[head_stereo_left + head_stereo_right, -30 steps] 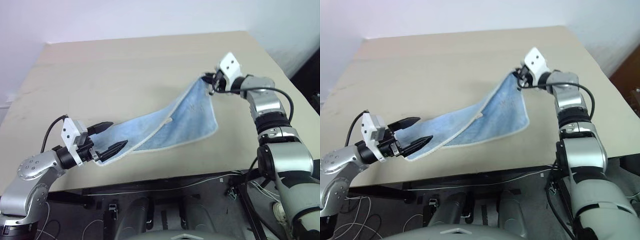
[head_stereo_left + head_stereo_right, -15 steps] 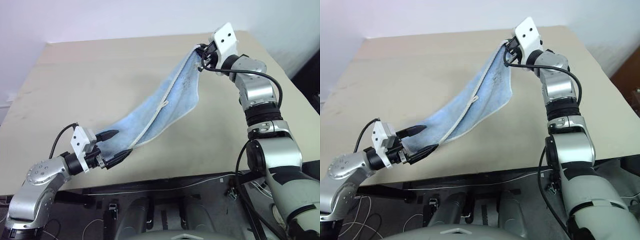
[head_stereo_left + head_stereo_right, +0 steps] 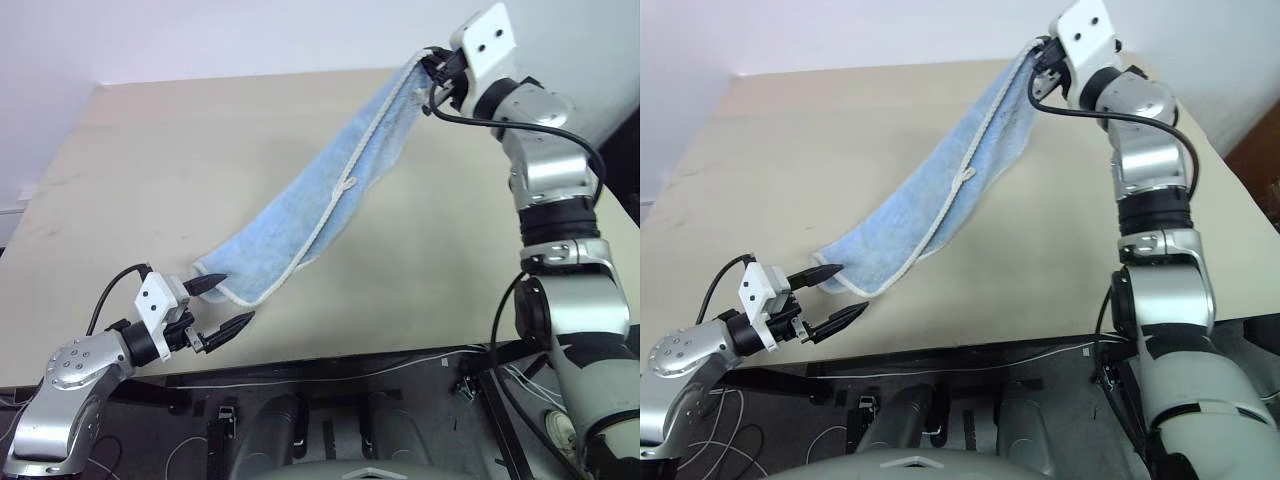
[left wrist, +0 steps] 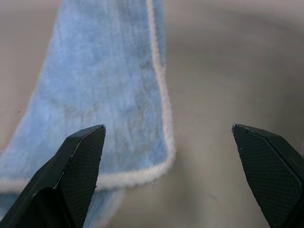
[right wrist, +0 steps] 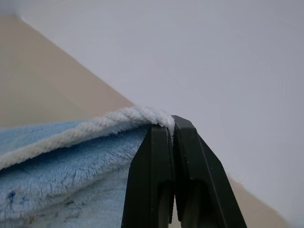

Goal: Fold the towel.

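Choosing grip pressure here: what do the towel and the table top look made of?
The towel: soft terry-like cloth, fuzzy blue pile with corded cream edging, draping limply from the right pincer. The table: smooth matte beige board, possibly laminate.

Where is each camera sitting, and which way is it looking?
Head eyes: on the robot's head, looking forward and down at the table; both arms show, the towel strung between them.
Left wrist: on the left arm, looking along the left gripper, jaws open, at the towel's low corner.
Right wrist: on the right arm, looking along the right gripper, jaws shut on the towel's white edging.
Shared: every view shows the towel and table.
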You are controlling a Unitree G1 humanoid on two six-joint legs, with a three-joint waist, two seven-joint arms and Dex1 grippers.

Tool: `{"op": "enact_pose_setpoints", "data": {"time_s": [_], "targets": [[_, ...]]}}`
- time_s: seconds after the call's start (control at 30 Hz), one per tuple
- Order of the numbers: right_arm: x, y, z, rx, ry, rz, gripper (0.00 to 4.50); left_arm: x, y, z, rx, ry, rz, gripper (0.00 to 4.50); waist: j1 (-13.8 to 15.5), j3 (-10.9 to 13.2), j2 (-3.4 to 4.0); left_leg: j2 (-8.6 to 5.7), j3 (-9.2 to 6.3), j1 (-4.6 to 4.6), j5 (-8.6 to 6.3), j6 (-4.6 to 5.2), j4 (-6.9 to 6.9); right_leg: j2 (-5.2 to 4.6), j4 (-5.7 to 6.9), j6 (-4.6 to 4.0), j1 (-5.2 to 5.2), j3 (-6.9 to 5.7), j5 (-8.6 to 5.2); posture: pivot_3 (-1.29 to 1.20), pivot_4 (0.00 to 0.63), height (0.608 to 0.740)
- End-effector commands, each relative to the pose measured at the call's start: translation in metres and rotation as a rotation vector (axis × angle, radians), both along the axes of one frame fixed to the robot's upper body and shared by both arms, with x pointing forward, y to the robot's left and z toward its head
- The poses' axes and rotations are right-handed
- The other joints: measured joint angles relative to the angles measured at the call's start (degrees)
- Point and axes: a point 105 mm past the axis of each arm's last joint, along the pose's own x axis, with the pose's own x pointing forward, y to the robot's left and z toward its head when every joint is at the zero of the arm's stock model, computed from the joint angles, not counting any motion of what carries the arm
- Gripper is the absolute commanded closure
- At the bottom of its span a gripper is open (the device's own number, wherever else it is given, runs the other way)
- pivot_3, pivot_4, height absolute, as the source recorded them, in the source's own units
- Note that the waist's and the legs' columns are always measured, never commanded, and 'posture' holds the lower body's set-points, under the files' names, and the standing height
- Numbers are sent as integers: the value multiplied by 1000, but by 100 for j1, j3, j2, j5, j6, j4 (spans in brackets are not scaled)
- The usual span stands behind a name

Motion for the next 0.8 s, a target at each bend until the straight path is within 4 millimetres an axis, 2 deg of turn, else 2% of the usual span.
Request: {"op": "enact_pose_setpoints", "data": {"time_s": [0.03,0.27,0.47,0.8], "targets": [[-17,-1,26,7,-78,26,4450,4,3,10,16,-73,1,0,-19,0,0,0,1,0,0,0,0,0,1,0,0,1,0,0,150,740],[-23,-3,23,-21,-86,-10,4450,21,9,9,113,-114,-15,0,-5,0,0,3,0,0,0,0,2,1,3,0,-1,1,0,0,150,740],[-22,-9,16,-42,-77,-47,4450,22,14,-4,310,-138,-182,0,-2,1,2,2,1,-1,-1,2,-3,-1,-6,-1,-4,1,0,0,150,740],[-23,-14,11,-48,-72,-77,4450,31,-12,-16,382,-148,-364,0,-7,2,3,2,1,-2,-1,1,-8,-2,-8,1,-3,2,1,0,150,740]]}}
